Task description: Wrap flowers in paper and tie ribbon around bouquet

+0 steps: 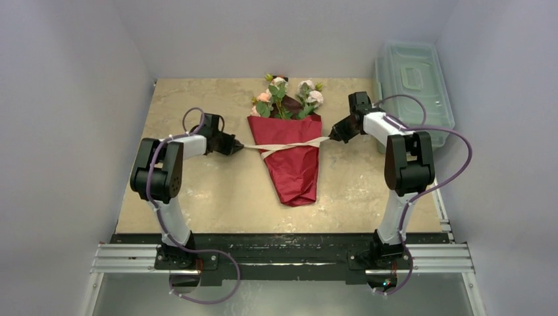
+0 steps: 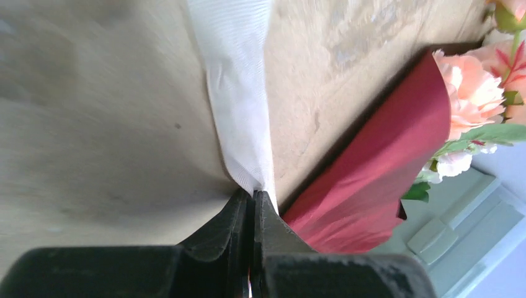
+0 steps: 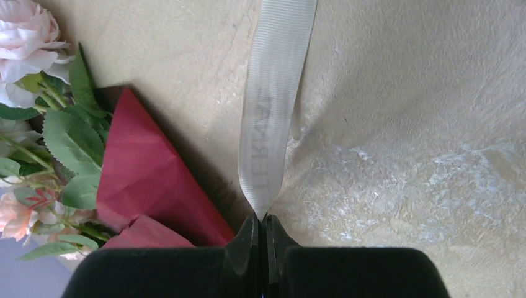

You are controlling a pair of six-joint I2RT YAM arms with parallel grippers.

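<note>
Cream ribbon [image 1: 289, 144] across bouquet [image 1: 294, 172]; left hand [image 1: 238, 145], right hand [image 1: 331, 137] clamped on its ends.

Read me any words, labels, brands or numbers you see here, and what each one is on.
On the ribbon, right wrist view: one faint grey word in capitals along the strip, too washed out to read reliably.
No text shows on the paper, the table or the plastic box.

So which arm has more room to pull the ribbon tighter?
Probably the left. The left gripper and the right gripper are each shut on a ribbon end beside the bouquet. The left one has bare table behind it, while the plastic box sits close behind the right one.
</note>
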